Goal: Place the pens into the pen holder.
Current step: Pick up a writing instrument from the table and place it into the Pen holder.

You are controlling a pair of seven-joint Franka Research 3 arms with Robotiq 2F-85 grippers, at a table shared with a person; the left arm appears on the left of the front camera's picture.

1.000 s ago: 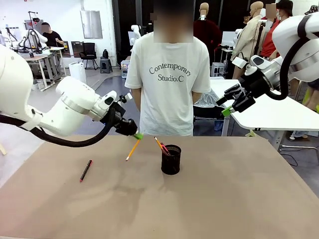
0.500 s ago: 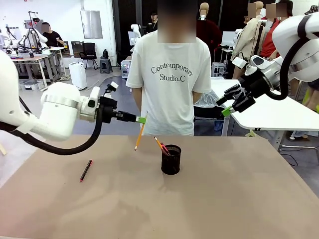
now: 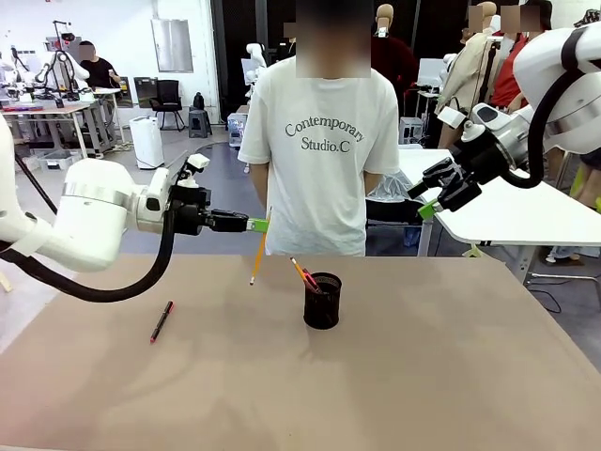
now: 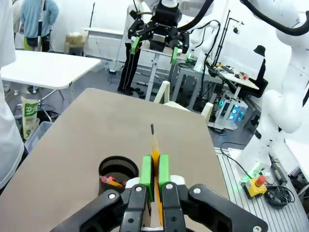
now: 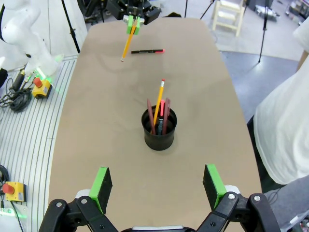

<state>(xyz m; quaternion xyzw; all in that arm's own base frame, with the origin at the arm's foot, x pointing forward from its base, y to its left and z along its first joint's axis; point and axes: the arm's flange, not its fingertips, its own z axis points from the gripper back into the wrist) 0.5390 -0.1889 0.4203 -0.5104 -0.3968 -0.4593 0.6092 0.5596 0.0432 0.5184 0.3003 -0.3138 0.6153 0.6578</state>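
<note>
Above left half of table (image 3: pixel 451 376), front view: left gripper (image 3: pixel 261 225) pinched on yellow pencil (image 3: pixel 256 256), eraser end hanging clear of surface; red pen (image 3: pixel 161 321) lying left of mesh pen holder (image 3: pixel 322 301). Left wrist view: green pads (image 4: pixel 146 169) clamp pencil, holder beside. Right wrist view: right gripper (image 5: pixel 157 183) spread wide, empty, holder beyond, pens (image 5: pixel 158 104) inside

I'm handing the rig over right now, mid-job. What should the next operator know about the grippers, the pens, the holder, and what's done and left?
Left gripper: shut on the yellow pencil, held above the table, tip up, on the robot's left of the pen holder.
Right gripper: open, empty, raised at the robot's right.
Done: several pens stand in the holder.
Left: drop the held pencil into the holder, then fetch the red pen lying on the table at the robot's left.
</note>
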